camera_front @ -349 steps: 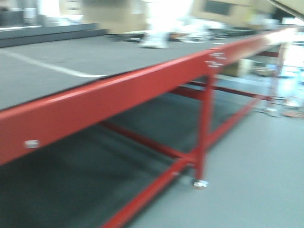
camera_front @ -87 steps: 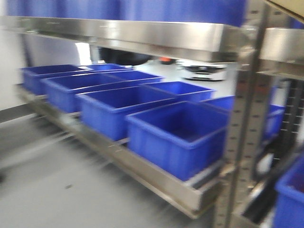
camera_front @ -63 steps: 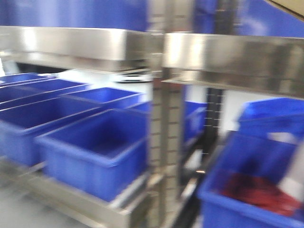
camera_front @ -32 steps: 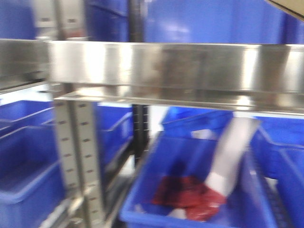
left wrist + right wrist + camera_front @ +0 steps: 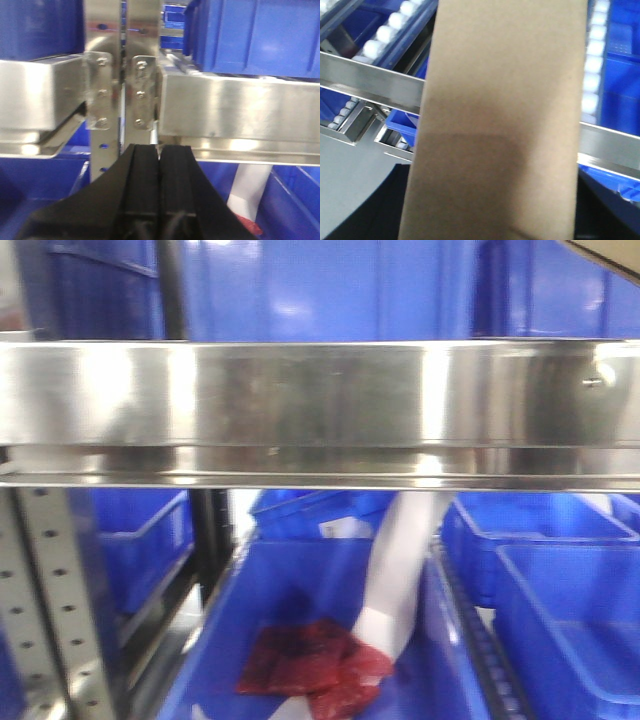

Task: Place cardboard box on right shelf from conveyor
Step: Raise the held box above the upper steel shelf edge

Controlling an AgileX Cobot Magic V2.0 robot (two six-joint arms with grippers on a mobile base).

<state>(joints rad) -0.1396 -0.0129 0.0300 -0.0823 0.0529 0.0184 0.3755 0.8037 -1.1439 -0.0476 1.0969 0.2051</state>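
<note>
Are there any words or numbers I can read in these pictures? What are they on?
None can be read.
cardboard box: plain, no print.
shelf rail: bare steel, no writing.
blue bin: a small pale patch, too blurred to read.

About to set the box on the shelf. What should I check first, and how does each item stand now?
1. The cardboard box fills the right wrist view: ok.
2. The right gripper's hold on it: cannot tell, hidden behind the box.
3. Robot faces the right shelf: ok.
4. Free spot on that shelf: cannot tell; blue bins fill the front view above its rail.
5. The left gripper empty, jaws shut: ok.
</note>
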